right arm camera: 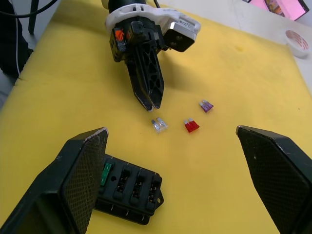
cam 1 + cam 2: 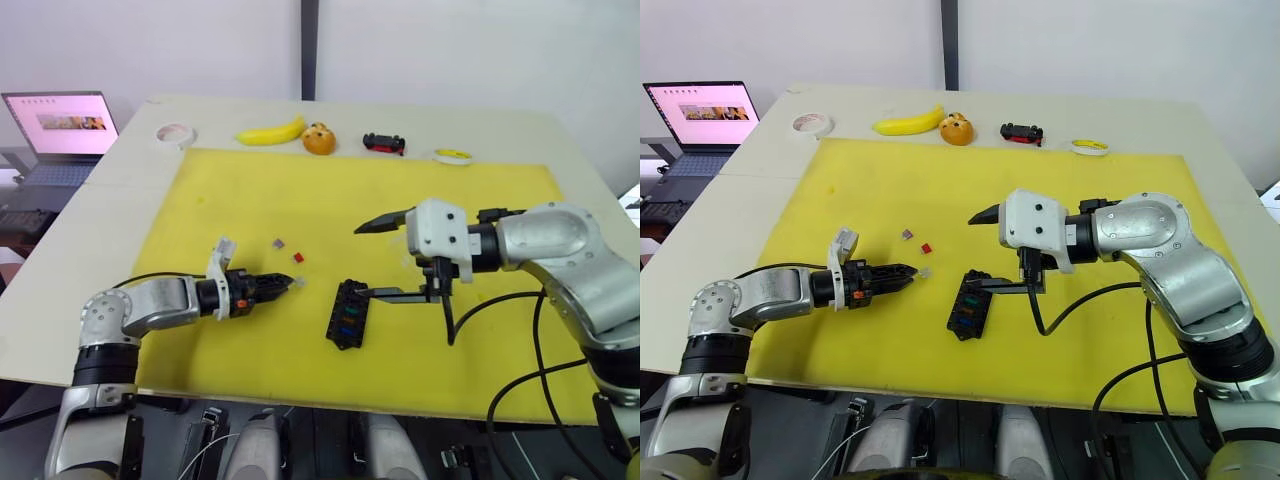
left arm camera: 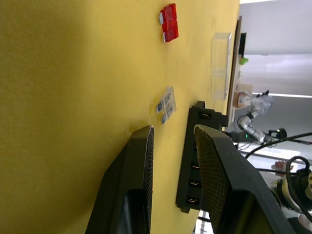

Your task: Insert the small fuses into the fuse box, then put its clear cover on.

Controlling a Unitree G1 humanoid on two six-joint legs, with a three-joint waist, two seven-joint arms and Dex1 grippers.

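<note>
At the left, the left gripper point(image 2: 283, 285) lies low over the yellow mat point(image 2: 250, 190), pointing right, its jaws narrow and empty. Just off their tips lies a clear fuse point(image 1: 159, 125), flat on the mat. A red fuse point(image 2: 298, 257) sits a little farther off and a purple fuse point(image 2: 279, 242) just beyond that, each apart from the others.

To take the clear fuse well, I judge the jaws should slide on until they straddle its plastic body, then close across its thin faces so the blades stay free and pointing away for the slot; a pinch on the blades would likely tip it.

Right of the fuses lies the fuse box point(image 2: 347, 313), its long axis running near to far and leaning slightly right at the far end, slots up, with several coloured fuses already seated. The right gripper point(image 2: 385, 258) hangs over the box with jaws spread wide, holding nothing.
</note>
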